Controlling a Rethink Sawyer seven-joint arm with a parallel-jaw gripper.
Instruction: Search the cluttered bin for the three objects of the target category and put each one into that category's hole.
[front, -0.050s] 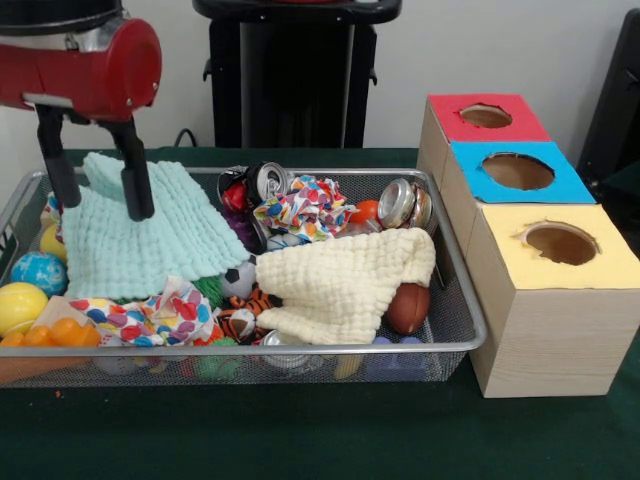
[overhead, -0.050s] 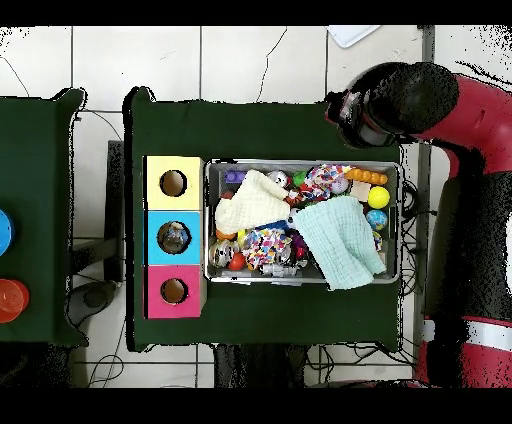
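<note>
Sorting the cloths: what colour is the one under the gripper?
Pale mint green cloth, clearest in the front view.

The red and black arm (front, -0.050s: 80, 55) comes in at the top left corner of the front view, its round red wrist housing lying roughly level with the gripper (front, -0.050s: 97, 180) hanging straight down beneath it. The gripper's two black fingers (front, -0.050s: 134, 170) point downward and stand clearly apart, open, with nothing between them. In the overhead view the arm (overhead, -0.050s: 440, 100) rises along the right side of the picture and bends over at the top right, where its dark, bulky head hides the gripper from above.
</note>
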